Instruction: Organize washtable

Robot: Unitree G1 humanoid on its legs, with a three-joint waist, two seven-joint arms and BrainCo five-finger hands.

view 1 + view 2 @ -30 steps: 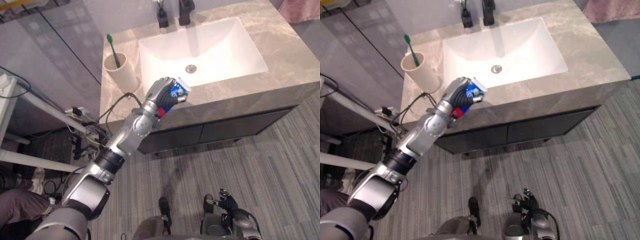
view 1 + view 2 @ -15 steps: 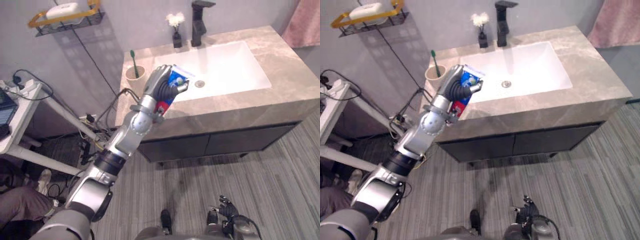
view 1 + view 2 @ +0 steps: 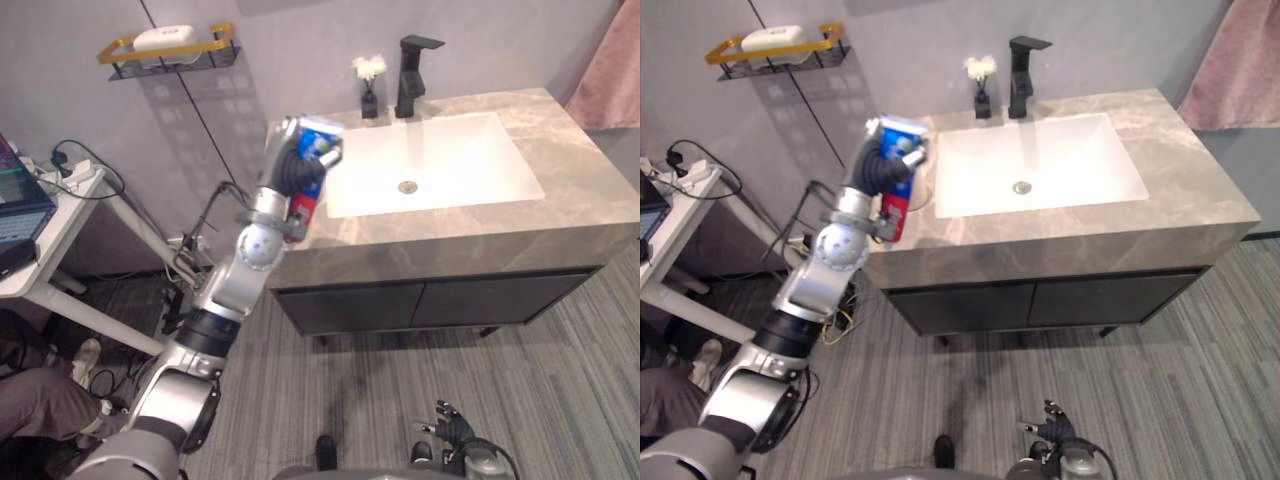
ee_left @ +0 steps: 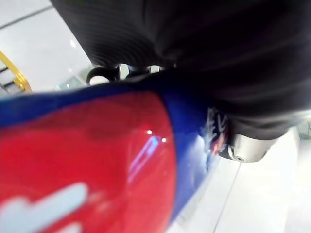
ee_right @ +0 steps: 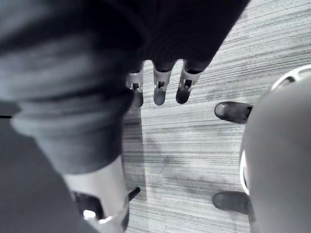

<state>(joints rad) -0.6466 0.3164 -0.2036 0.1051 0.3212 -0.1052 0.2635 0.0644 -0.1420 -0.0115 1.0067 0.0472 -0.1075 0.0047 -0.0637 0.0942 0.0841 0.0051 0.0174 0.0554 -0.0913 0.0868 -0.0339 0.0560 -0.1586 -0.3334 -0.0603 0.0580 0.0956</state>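
A blue and red toothpaste tube (image 3: 305, 195) stands nearly upright in my left hand (image 3: 284, 163), whose fingers are curled round it. The hand holds it raised over the left end of the marble washtable (image 3: 560, 200). From the left wrist the tube (image 4: 97, 160) shows very close, under the hand's dark cover (image 4: 204, 58). My right hand (image 3: 1050, 425) hangs low over the floor, its fingers (image 5: 159, 90) straight and holding nothing.
A white sink basin (image 3: 440, 160) is set in the counter, with a black faucet (image 3: 410, 65) and a small vase of white flowers (image 3: 370, 80) behind it. A gold wall shelf (image 3: 170, 45) carries soap. A white side table (image 3: 40, 230) stands at the left.
The camera has pulled back and up. My left hand has lifted the tube up and to the left, from the counter's front edge to above its left end, covering the toothbrush cup.
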